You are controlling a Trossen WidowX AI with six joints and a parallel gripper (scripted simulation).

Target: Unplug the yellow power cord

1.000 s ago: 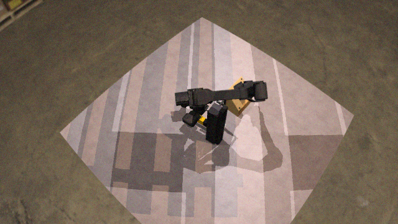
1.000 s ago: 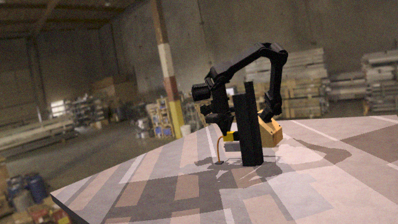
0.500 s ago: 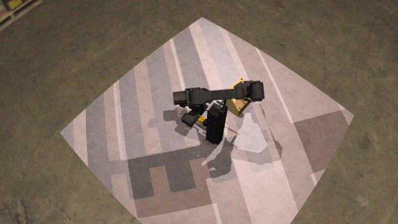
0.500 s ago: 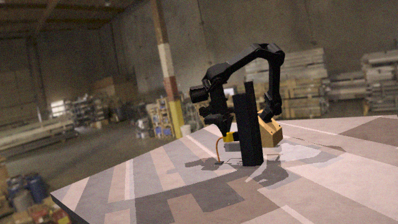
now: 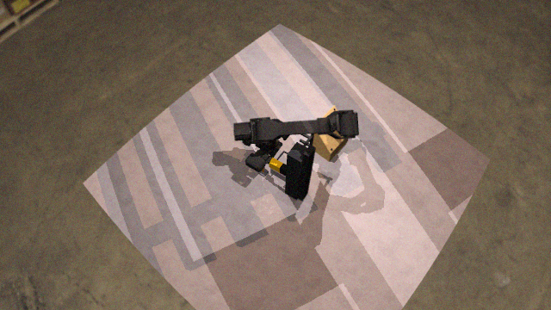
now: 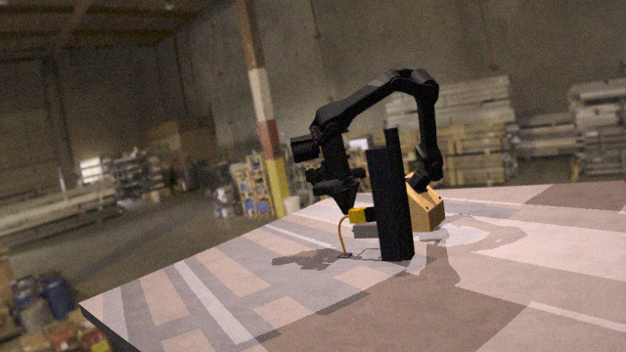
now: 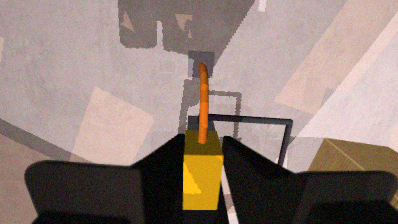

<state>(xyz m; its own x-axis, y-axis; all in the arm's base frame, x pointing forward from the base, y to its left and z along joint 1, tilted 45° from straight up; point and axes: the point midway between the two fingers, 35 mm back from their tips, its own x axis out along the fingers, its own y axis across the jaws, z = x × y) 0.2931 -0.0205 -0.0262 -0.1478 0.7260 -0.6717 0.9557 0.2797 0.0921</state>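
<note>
The yellow plug (image 5: 276, 164) (image 6: 357, 215) (image 7: 202, 181) points at the tall black power strip (image 5: 300, 172) (image 6: 391, 205). A short black piece spans the space between its yellow body and the strip; I cannot tell whether its prongs are in the socket. The orange cord (image 6: 340, 236) (image 7: 204, 102) arches from the plug's rear down to a small dark square on the table. My gripper (image 6: 347, 210) (image 7: 203, 141) comes down from above and is shut on the yellow plug, one finger against each side. The socket face is hidden in the wrist view.
A wooden block (image 5: 329, 147) (image 6: 429, 215) (image 7: 352, 160) stands behind the strip, close to the arm's base. A grey block (image 6: 364, 231) sticks out from the strip just below the plug. A thin dark bar (image 7: 250, 118) runs right of the cord. Patterned tabletop (image 5: 275, 267) lies underneath.
</note>
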